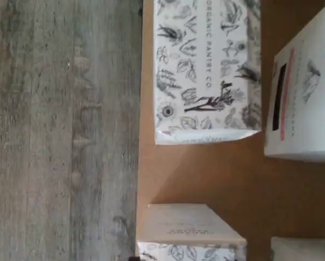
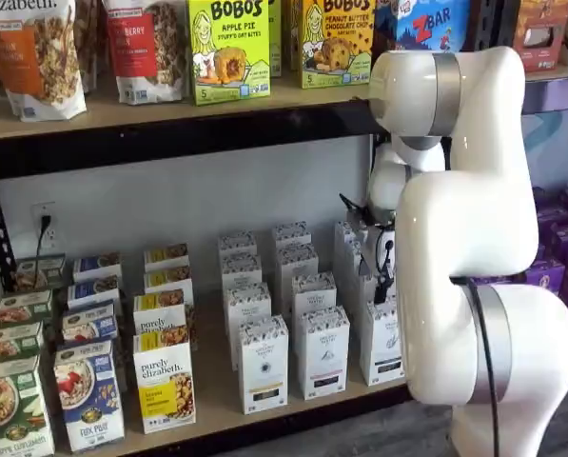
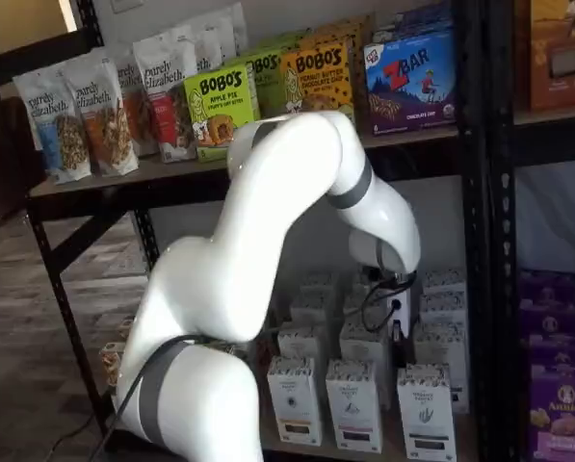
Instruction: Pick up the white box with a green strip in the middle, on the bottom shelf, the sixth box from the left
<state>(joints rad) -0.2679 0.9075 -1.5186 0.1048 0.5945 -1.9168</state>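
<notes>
From the front, the bottom shelf (image 2: 212, 395) is a tan wooden board. Along its front edge, colourful cereal cartons stand toward the left corner, then three tall, narrow white cartons with black-and-white patterned top bands. The white box (image 2: 381, 343) is the rightmost of those three, upright in the front row, just beside the robot's glossy white arm (image 2: 464, 238). In a shelf view its pale greenish mark shows mid-face (image 3: 427, 409), plainer than from the front.

Only the shelf views show the gripper (image 3: 400, 327), low among the cartons behind the front row with a black cable looped beside it. Its fingers are mostly hidden, so I cannot tell whether they are apart or together.

The wrist view shows grey, weathered floor planks (image 1: 59, 136) beyond the board's front edge, and a botanical-printed carton face (image 1: 206, 70) reading "ORGANIC PANTRY CO".
</notes>
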